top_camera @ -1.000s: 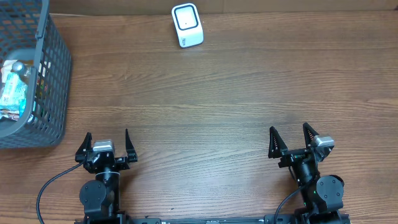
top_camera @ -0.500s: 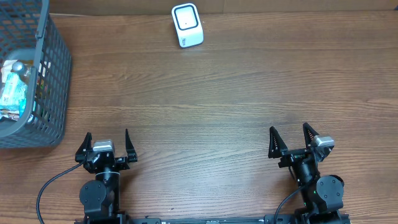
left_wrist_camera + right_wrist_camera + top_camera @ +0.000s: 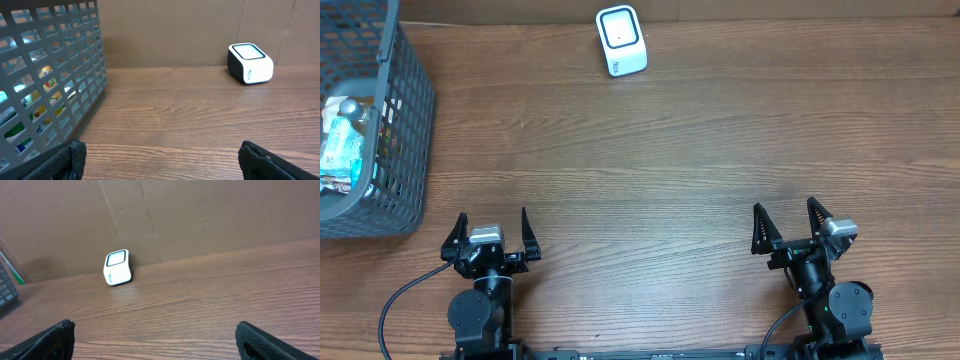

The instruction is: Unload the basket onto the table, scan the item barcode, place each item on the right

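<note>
A white barcode scanner (image 3: 621, 41) with a dark window stands at the table's far edge, seen also in the left wrist view as the scanner (image 3: 250, 63) and in the right wrist view as the scanner (image 3: 117, 267). Packaged items (image 3: 342, 140) lie inside a grey mesh basket (image 3: 405, 120) at the far left; the same items (image 3: 45, 90) show through the basket wall (image 3: 75, 65). My left gripper (image 3: 491, 234) rests open at the near edge, left of centre. My right gripper (image 3: 789, 226) rests open at the near right. Nothing lies between either pair of fingers.
A brown cardboard wall (image 3: 200, 215) backs the wooden table (image 3: 670, 170). The basket takes up the far left corner.
</note>
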